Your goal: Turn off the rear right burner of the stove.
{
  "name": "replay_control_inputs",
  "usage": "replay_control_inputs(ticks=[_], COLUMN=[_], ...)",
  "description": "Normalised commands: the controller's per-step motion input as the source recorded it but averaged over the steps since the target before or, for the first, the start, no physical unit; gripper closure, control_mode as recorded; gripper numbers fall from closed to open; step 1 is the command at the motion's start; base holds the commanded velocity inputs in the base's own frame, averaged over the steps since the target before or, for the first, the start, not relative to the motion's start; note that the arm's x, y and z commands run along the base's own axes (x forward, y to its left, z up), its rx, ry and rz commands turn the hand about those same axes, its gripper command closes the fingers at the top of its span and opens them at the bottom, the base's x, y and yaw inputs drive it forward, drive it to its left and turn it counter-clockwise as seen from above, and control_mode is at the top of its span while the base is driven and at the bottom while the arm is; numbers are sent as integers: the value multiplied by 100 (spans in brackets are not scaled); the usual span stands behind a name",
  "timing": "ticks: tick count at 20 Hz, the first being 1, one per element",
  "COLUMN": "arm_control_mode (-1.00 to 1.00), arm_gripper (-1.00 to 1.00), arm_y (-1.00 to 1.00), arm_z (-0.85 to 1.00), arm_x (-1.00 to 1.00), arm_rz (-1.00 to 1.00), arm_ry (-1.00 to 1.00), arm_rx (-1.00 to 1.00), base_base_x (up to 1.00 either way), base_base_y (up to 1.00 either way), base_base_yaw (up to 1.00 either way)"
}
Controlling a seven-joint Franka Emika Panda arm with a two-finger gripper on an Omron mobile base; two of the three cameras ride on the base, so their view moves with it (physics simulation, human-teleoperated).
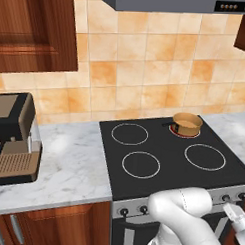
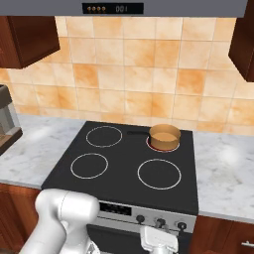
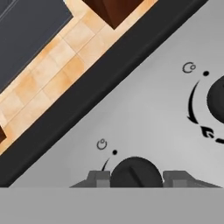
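Observation:
The stove (image 1: 168, 152) (image 2: 124, 166) is a black glass cooktop with four ring burners. The rear right burner (image 1: 186, 135) (image 2: 150, 145) glows red under a copper saucepan (image 1: 187, 123) (image 2: 164, 136). My gripper (image 1: 238, 218) (image 2: 158, 237) is low against the silver front panel (image 3: 144, 109), right of its middle. In the hand view, a small dark knob (image 3: 134, 171) sits between my two fingertips (image 3: 98, 178), and my gripper (image 3: 136, 179) is shut on it. The view is rolled, so the panel's edge runs diagonally. A second knob (image 3: 218, 98) shows at the right edge.
A brown coffee machine (image 1: 13, 138) stands on the marble counter (image 1: 73, 163) left of the stove. More knobs (image 1: 124, 211) (image 2: 140, 218) line the panel. A range hood (image 2: 114, 7) hangs above, with wooden cabinets (image 1: 35, 31) at both sides.

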Motion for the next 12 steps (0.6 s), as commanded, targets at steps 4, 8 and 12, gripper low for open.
replay_control_inputs(ticks=[4, 8, 12], arm_control_mode=[-100, -100, -100], arm_gripper=[100, 100, 100], arm_y=[53, 41, 40], arm_z=[29, 28, 17], arm_x=[36, 37, 27], arm_rz=[-7, -4, -2], arm_ry=[10, 12, 11], arm_rx=[12, 14, 16], base_base_x=[0, 0, 0], base_base_y=[0, 0, 0], base_base_yaw=[0, 0, 0])
